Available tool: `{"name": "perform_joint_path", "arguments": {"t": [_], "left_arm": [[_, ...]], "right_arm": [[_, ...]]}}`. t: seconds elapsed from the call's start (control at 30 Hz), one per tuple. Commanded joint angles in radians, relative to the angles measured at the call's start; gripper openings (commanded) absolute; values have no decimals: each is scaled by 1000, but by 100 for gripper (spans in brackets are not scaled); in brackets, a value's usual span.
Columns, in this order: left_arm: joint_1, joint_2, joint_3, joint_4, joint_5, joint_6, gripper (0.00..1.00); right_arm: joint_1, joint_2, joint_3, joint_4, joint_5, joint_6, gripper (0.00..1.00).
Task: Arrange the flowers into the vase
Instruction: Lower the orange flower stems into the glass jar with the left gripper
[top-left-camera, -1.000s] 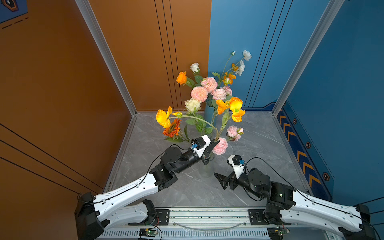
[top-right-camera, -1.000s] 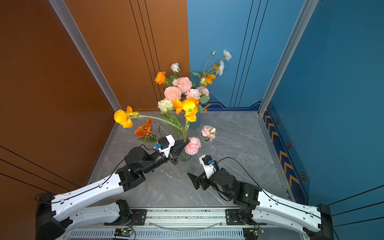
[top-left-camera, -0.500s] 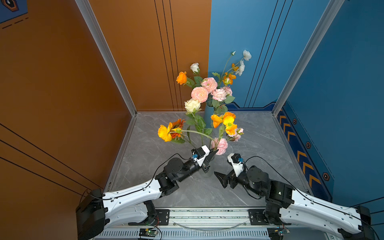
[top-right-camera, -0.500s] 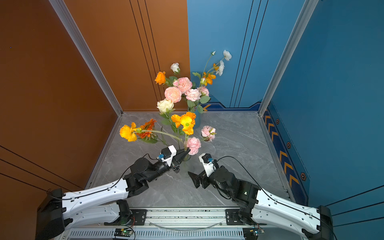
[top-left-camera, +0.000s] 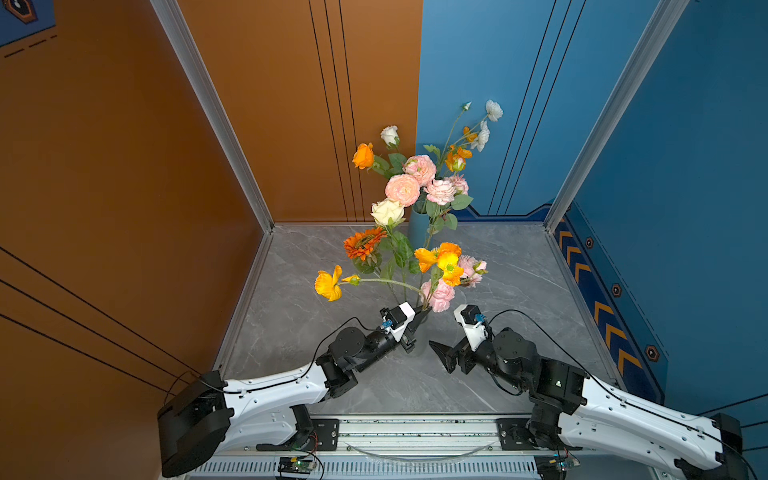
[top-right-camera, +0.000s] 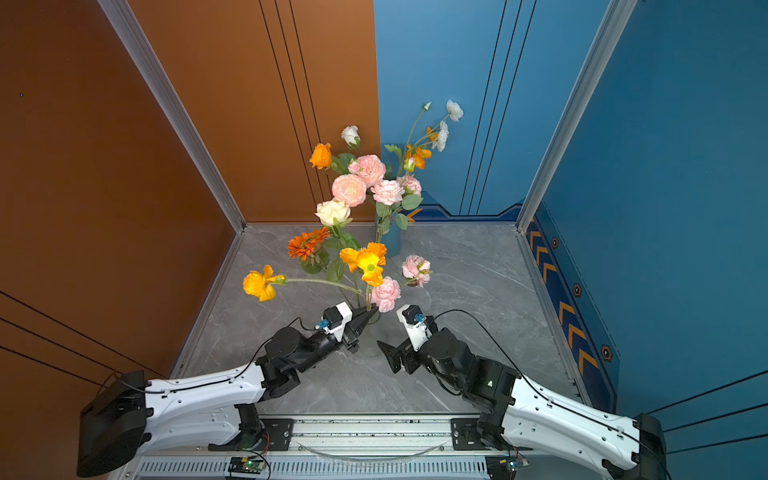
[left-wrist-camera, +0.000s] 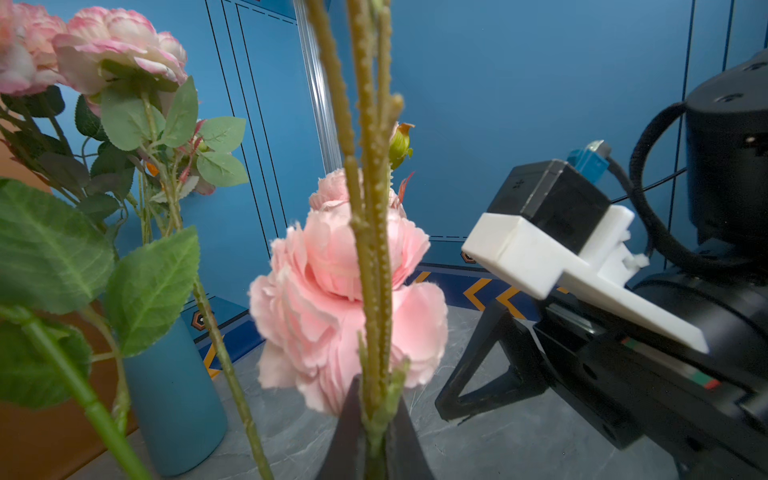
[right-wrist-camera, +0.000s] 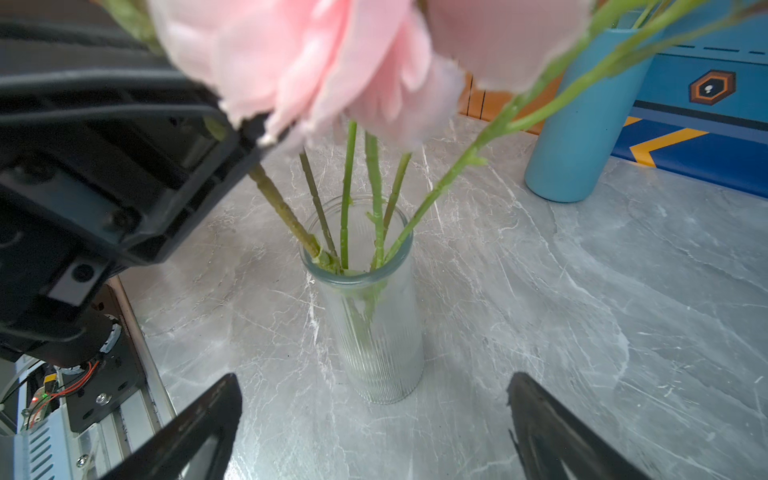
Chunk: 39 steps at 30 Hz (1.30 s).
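A clear ribbed glass vase (right-wrist-camera: 374, 324) stands at the front middle of the table and holds several green flower stems (right-wrist-camera: 347, 199). My left gripper (left-wrist-camera: 376, 386) is shut on the olive stems (left-wrist-camera: 370, 249) of an orange-yellow poppy sprig (top-left-camera: 444, 259) just above the vase mouth. The sprig's lower end rests inside the rim. In both top views the left gripper (top-left-camera: 420, 316) (top-right-camera: 369, 312) covers most of the vase. A pink bloom (left-wrist-camera: 340, 299) hangs close behind the held stems. My right gripper (right-wrist-camera: 374, 380) (top-left-camera: 451, 357) is open, facing the vase without touching it.
A blue vase (top-left-camera: 417, 228) (top-right-camera: 390, 243) at the back middle holds tall pink, white and orange flowers (top-left-camera: 402, 189). Orange and blue walls (top-left-camera: 249, 124) close in the grey marble table (top-left-camera: 519, 270) on three sides. The arms' rail (top-left-camera: 415, 432) runs along the front edge.
My left gripper has come down toward the clear vase with the poppy sprig, and its blooms have dropped lower. The right gripper has stayed open and has hardly moved.
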Motion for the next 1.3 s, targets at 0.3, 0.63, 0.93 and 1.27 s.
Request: {"name": "perform_joint_path", "arguments": {"t": [0.3, 0.63, 0.93, 1.27], "left_arm": [[9, 75, -75, 199, -37, 4, 24], [11, 31, -88, 196, -47, -6, 44], [10, -45, -85, 131, -52, -19, 25], [41, 52, -49, 94, -72, -58, 3]], "right_arm": [[-34, -6, 41, -40, -3, -40, 100], [-53, -5, 40, -40, -18, -38, 100], [-64, 1, 35, -39, -23, -33, 100], [-79, 25, 41, -31, -46, -32, 100]]}}
